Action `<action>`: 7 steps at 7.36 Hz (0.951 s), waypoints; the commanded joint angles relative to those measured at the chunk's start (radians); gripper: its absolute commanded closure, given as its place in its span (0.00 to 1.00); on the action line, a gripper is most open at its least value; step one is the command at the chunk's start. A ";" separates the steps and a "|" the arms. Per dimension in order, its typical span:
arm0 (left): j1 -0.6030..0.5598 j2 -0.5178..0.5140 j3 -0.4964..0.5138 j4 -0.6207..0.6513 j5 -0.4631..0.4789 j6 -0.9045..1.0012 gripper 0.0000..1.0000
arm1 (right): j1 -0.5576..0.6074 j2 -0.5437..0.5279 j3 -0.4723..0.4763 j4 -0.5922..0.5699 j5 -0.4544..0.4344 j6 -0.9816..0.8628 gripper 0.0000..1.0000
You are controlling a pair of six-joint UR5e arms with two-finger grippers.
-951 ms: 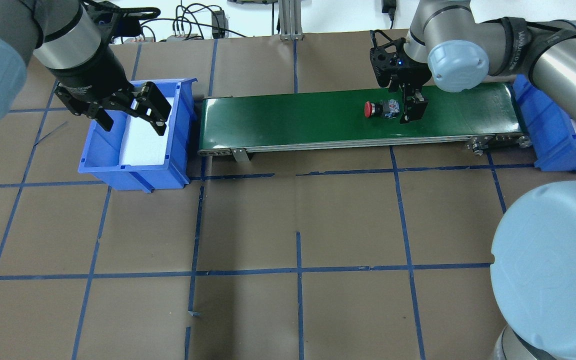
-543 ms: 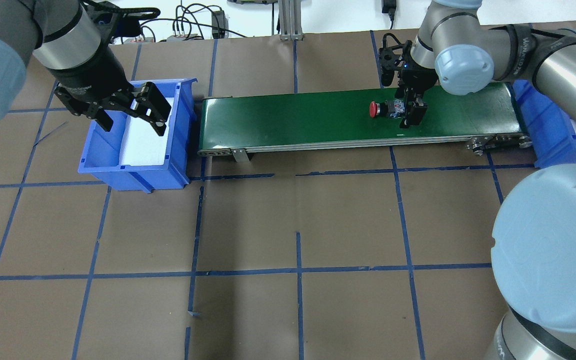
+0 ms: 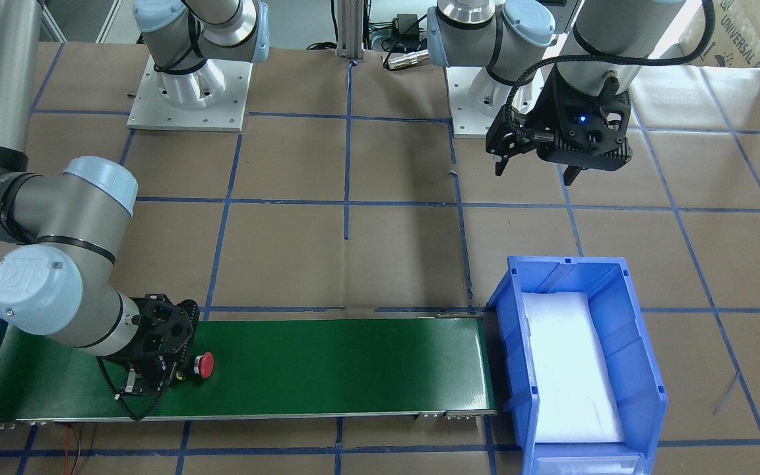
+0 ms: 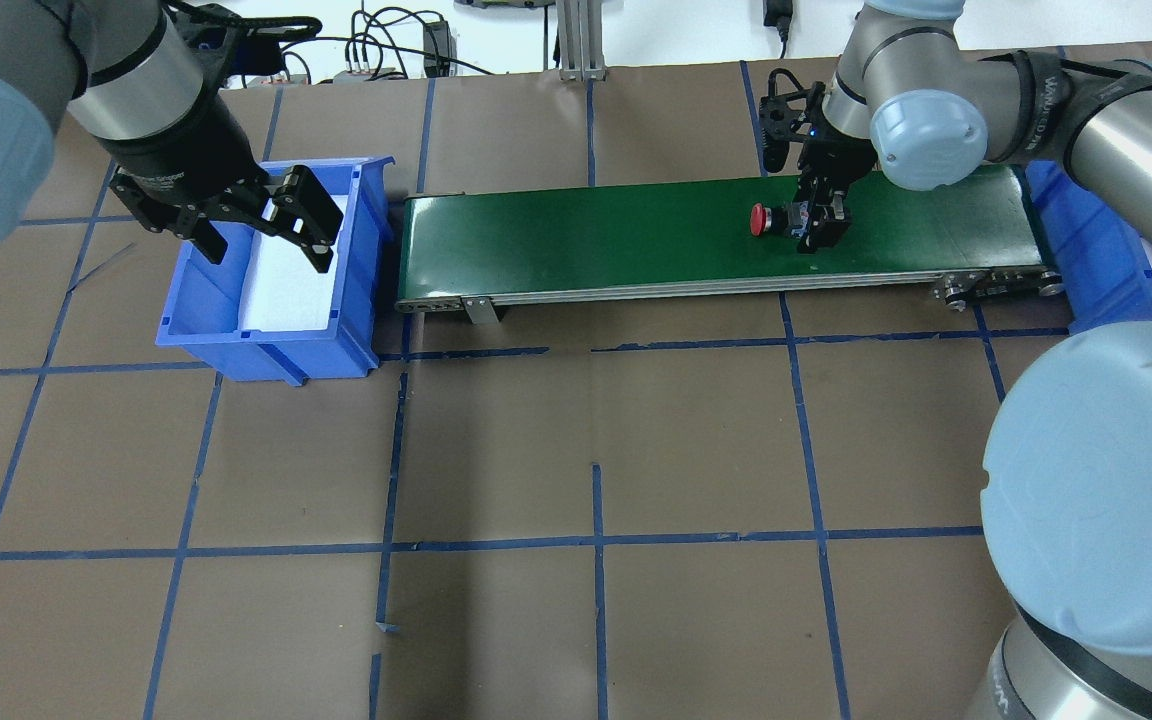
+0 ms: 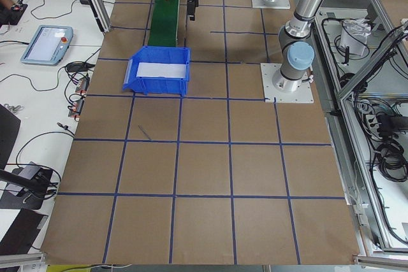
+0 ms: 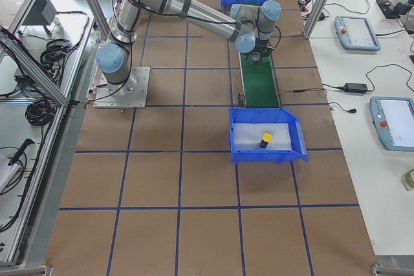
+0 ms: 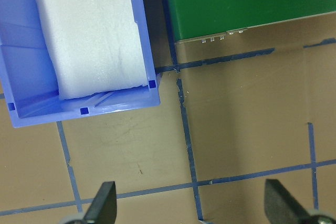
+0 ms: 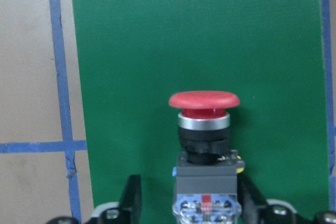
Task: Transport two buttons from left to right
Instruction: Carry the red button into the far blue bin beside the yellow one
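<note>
We are seeing the right gripper (image 4: 816, 226) straddling the red button (image 8: 203, 129) on the green belt (image 4: 586, 235), jaws not clamped, with a gap showing on one side. The left gripper (image 4: 268, 252) is hanging released over the table beside the left bin (image 4: 266, 345). The yellow button (image 6: 265, 140) is sitting in the right bin (image 6: 284, 154).

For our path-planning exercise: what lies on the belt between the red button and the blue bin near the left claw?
Nothing: the green belt is bare from the red button to the bin, as the overhead and front-facing views show.
</note>
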 commanded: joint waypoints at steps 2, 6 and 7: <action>0.000 0.000 0.000 0.000 -0.001 0.000 0.00 | -0.071 -0.008 -0.039 0.002 0.000 0.002 0.93; 0.000 0.000 0.000 0.000 -0.001 0.000 0.00 | -0.359 -0.093 -0.177 0.160 -0.005 -0.014 0.93; 0.000 0.000 0.000 0.000 -0.001 0.000 0.00 | -0.383 -0.075 -0.190 0.067 -0.029 -0.110 0.93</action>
